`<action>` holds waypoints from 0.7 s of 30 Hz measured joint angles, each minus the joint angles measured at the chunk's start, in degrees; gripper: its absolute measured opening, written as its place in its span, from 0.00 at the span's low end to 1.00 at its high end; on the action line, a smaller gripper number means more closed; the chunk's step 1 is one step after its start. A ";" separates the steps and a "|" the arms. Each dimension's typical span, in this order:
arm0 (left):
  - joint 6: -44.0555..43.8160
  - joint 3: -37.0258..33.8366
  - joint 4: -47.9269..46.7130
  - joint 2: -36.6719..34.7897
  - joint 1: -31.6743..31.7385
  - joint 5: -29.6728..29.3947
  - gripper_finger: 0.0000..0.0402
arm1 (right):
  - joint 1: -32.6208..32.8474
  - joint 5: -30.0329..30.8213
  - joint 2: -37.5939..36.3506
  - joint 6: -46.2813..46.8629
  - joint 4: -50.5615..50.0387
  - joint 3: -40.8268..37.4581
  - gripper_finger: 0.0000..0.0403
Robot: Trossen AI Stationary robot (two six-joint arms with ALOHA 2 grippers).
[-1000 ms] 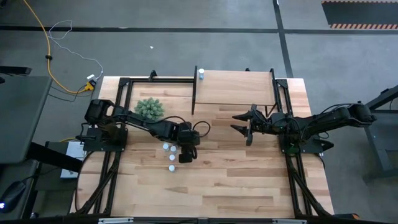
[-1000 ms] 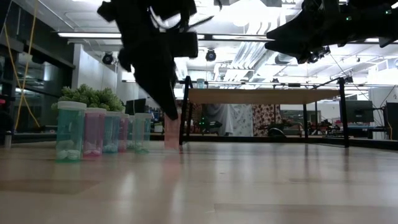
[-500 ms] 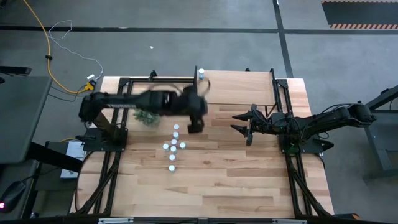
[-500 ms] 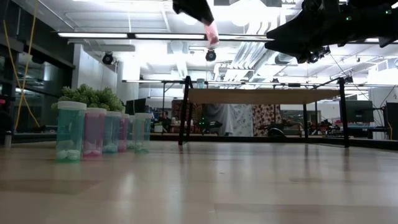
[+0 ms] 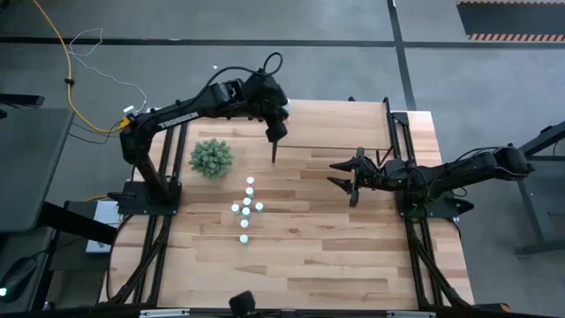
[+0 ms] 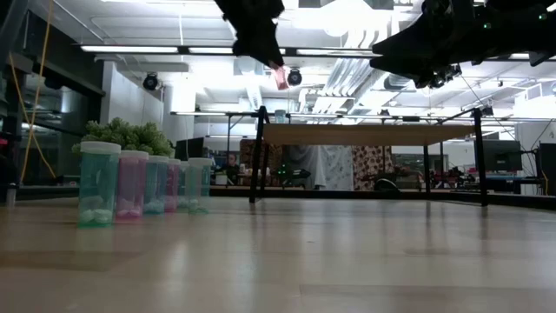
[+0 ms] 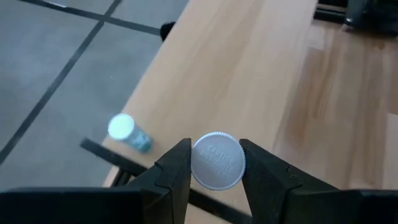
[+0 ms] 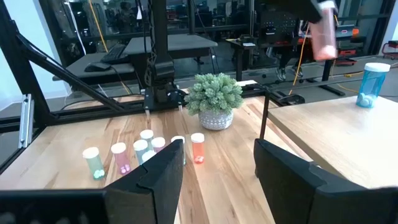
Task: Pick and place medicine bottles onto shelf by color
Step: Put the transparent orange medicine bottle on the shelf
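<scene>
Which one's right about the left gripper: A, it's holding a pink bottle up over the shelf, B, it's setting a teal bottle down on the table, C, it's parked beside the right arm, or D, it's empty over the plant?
A: the left gripper pinches a white-capped pink bottle above the shelf.
</scene>
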 joint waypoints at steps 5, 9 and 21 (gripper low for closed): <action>2.22 0.00 3.12 3.55 -0.14 0.05 0.28 | -0.02 -0.01 -0.01 0.00 0.84 0.00 0.47; 2.28 0.70 1.15 6.23 0.95 -0.98 0.28 | -0.01 0.00 0.00 0.00 0.97 0.00 0.47; 1.32 1.51 -2.73 6.98 4.24 -0.92 0.28 | -0.02 0.00 0.00 -0.02 1.04 0.00 0.47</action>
